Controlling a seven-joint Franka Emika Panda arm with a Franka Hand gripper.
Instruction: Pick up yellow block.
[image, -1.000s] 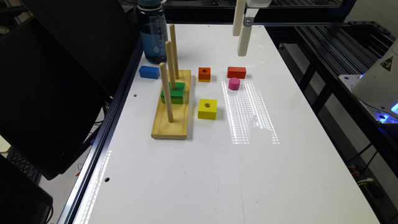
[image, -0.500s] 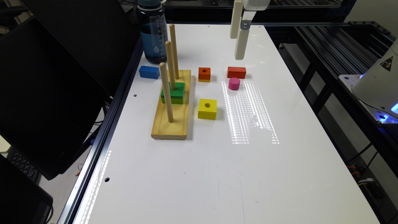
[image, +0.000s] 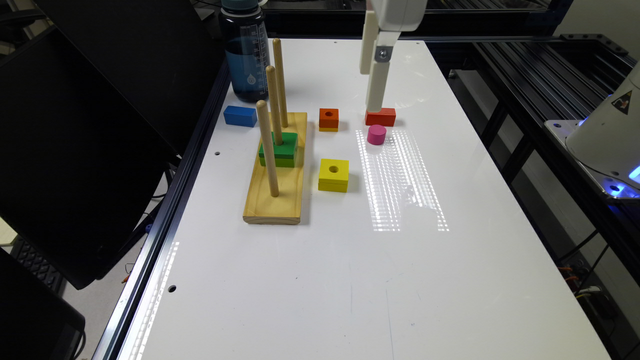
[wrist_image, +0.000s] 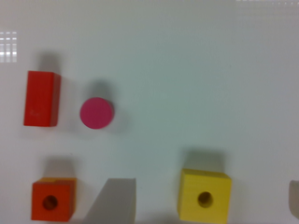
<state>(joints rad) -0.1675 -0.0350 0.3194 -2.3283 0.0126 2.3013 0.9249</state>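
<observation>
Here the gripper (image: 374, 102) hangs above the red block (image: 380, 117), well apart from the yellow block (image: 334, 175); it is open and empty. The wrist view shows the yellow block's (wrist_image: 205, 195) hole closer.

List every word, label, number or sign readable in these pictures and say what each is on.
No text reads clearly enough to quote.
Dark blue translucent plastic water bottle: pale graduation marks and a small droplet-shaped logo, too small to read.
White robot base at the exterior view's right: a triangular warning sign, its symbol too small to make out.
Yellow square wooden block with a round hole, and the other blocks: no markings.
</observation>
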